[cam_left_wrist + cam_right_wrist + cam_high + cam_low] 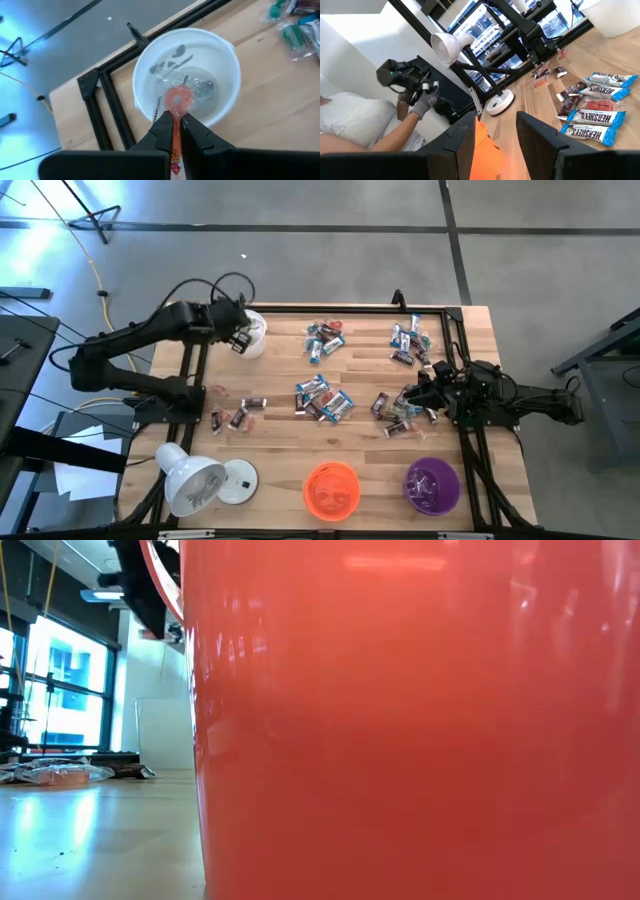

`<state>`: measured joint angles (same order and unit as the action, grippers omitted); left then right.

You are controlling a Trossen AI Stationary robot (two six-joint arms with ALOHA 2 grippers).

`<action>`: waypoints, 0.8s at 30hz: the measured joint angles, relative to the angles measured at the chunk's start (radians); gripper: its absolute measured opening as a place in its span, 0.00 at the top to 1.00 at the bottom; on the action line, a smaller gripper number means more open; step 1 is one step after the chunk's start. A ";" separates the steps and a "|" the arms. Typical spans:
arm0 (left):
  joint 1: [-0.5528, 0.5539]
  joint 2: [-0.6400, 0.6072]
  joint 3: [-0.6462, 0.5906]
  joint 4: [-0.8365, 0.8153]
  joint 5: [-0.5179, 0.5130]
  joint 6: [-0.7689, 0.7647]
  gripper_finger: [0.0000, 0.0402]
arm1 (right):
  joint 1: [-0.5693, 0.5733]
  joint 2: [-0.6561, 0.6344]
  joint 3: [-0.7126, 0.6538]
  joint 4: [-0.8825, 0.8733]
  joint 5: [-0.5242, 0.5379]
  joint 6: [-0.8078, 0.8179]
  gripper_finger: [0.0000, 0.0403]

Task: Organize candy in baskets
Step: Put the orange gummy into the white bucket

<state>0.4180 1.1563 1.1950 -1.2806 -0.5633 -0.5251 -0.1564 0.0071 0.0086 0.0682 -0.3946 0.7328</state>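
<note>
The white basket (252, 335) with a dark face print stands at the table's far left. My left gripper (176, 122) hovers just above it, shut on a clear-wrapped candy with an orange ring (176, 99). A clear wrapper (192, 82) lies on the white basket's (220, 60) bottom. Candy lies in loose heaps mid-table (322, 398) and at the far side (325, 338). The orange basket (332, 490) and the purple basket (432, 485) stand at the near edge. My right gripper (495, 135) waits open at the right, beside a candy heap (395, 412). My left gripper pinches the candy's clear wrapper (175, 116) between its two fingers, just behind the orange ring. The fingers slant down from the table's left. The ring end sticks out past the fingertips over the basket's opening, lifted clear; a wrapper tail (175, 162) trails back between the fingers.
A white dome-shaded lamp (195, 480) lies at the near left corner. The orange basket (420, 720) fills the low view. More candy lies at the far right (410, 340) and left of centre (238, 415). A person with a gloved hand (422, 105) sits beyond the table's near edge.
</note>
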 joint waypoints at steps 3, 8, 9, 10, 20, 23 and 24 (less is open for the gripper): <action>0.100 0.015 -0.004 0.086 0.076 0.112 0.99 | 0.000 0.000 0.000 0.000 0.000 0.000 0.66; 0.223 0.060 -0.004 0.168 0.193 0.189 0.99 | 0.000 0.000 0.000 0.000 0.000 0.000 0.66; 0.237 0.071 -0.004 0.179 0.209 0.187 0.99 | 0.000 0.000 0.000 0.000 0.000 0.000 0.66; 0.249 0.082 -0.004 0.186 0.225 0.179 0.99 | 0.000 0.000 0.000 0.000 0.000 0.000 0.66; 0.305 0.177 -0.005 0.179 0.345 0.048 0.94 | 0.000 0.000 0.000 0.000 0.000 0.000 0.66; 0.312 0.189 -0.005 0.179 0.352 0.029 0.88 | 0.000 0.000 0.000 0.000 0.000 0.000 0.66; 0.315 0.190 -0.005 0.177 0.356 0.027 0.86 | 0.000 0.000 0.000 0.000 0.000 0.000 0.66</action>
<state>0.7330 1.3460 1.1904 -1.1036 -0.2068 -0.4979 -0.1563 0.0071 0.0083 0.0684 -0.3946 0.7329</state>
